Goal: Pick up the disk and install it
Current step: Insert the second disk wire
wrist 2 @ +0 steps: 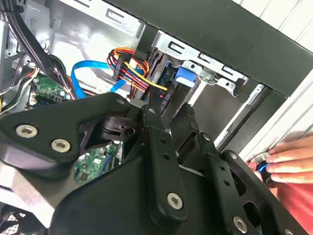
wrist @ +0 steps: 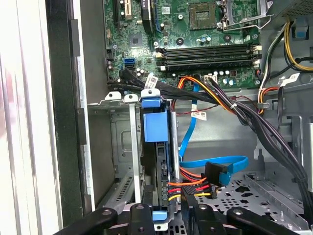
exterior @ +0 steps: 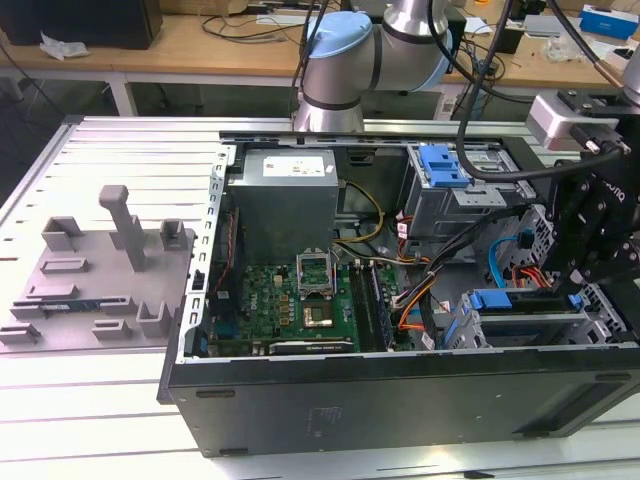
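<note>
The disk (exterior: pixel 520 302) stands on edge in the metal drive bay (exterior: pixel 455 330) at the front corner of the open computer case, on the exterior view's right. Its blue carrier bracket faces up. In the first wrist view the disk (wrist: pixel 156 129) runs edge-on down the bay (wrist: pixel 122 147), with red, yellow and black power wires beside its near end. My gripper (exterior: pixel 578 295) hangs over the disk's end on the exterior view's right. It (wrist: pixel 168 213) straddles that end, part open. In the second wrist view my gripper (wrist 2: pixel 168 112) reaches the blue carrier of the disk (wrist 2: pixel 183 78).
The green motherboard (exterior: pixel 300 295), grey power supply (exterior: pixel 285 200) and an upper cage with a blue bracket (exterior: pixel 443 165) fill the case. Black cable bundles (wrist: pixel 254 117) and a blue flat cable (wrist: pixel 220 164) cross beside the bay. A person's hand (wrist 2: pixel 288 161) rests at the case's edge. A grey fixture (exterior: pixel 100 260) stands outside.
</note>
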Controlling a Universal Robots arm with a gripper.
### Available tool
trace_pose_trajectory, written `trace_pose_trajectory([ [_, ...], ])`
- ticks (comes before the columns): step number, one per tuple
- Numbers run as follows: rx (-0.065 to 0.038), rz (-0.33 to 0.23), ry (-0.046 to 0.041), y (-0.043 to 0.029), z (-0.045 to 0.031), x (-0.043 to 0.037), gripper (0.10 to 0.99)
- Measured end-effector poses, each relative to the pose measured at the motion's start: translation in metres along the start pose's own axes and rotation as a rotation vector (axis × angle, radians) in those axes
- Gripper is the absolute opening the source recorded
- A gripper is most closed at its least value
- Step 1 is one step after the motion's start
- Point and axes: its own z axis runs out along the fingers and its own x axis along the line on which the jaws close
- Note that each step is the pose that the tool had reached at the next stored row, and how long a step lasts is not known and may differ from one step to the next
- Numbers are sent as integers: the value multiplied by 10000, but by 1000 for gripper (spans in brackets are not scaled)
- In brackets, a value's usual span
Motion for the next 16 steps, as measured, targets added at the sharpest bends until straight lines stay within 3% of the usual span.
trace_pose_trajectory([
  [4, 2, 0, 21, 0, -13, -10, 361],
  [7, 16, -3, 210, 3, -150, -61, 361],
  [10, 24, -4, 326, 4, -306, -108, 361],
  [11, 27, -4, 377, 9, -381, -169, 361],
  [12, 32, -9, 642, 19, -396, -240, 361],
  [13, 19, -17, 1061, 30, -405, -350, 361],
  [14, 13, -20, 1151, 38, -411, -457, 361],
  [16, -33, -28, 1301, 47, -418, -565, 361],
])
